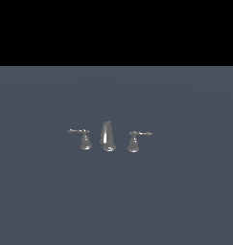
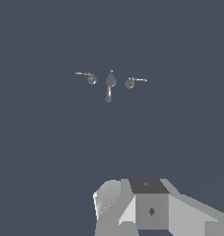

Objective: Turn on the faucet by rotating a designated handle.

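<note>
Part of the gripper (image 2: pixel 150 207) shows up close, too hidden to tell if spread, far from the handle (image 1: pixel 134 142) on the faucet's (image 1: pixel 107 136) right in the exterior view, so nothing is turned.

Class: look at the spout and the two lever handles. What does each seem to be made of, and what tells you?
Spout: looks like polished chrome-type metal; bright streaks run down its grey curved body.
Handle with lever to the exterior view's right: same shiny grey metal look, with a highlight on the flared base.
Other handle: matching finish.
It is a render, so the material is only apparent.
</note>
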{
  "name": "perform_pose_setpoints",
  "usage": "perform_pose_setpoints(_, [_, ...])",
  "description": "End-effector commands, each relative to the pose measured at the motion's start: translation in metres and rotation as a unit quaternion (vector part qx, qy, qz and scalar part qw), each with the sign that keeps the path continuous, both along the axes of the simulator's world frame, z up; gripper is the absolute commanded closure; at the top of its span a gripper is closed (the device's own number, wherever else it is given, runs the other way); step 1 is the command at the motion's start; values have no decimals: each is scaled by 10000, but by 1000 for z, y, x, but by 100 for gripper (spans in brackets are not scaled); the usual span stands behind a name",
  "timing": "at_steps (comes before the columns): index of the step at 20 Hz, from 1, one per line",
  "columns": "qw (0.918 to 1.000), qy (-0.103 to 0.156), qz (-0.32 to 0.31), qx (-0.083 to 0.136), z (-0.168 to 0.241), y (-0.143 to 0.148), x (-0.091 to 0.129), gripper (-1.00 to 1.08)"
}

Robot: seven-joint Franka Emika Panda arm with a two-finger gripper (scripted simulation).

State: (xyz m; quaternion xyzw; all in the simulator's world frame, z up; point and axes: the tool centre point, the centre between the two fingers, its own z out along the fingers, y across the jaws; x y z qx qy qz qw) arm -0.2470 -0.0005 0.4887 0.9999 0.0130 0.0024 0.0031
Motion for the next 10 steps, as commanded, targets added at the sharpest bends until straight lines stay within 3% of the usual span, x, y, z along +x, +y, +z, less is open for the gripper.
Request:
perform_pose_setpoints(1, [10000,0,0,0,0,0,0,108])
perform_pose_setpoints(10, [9996,0,-265,3,-13,4,8,108])
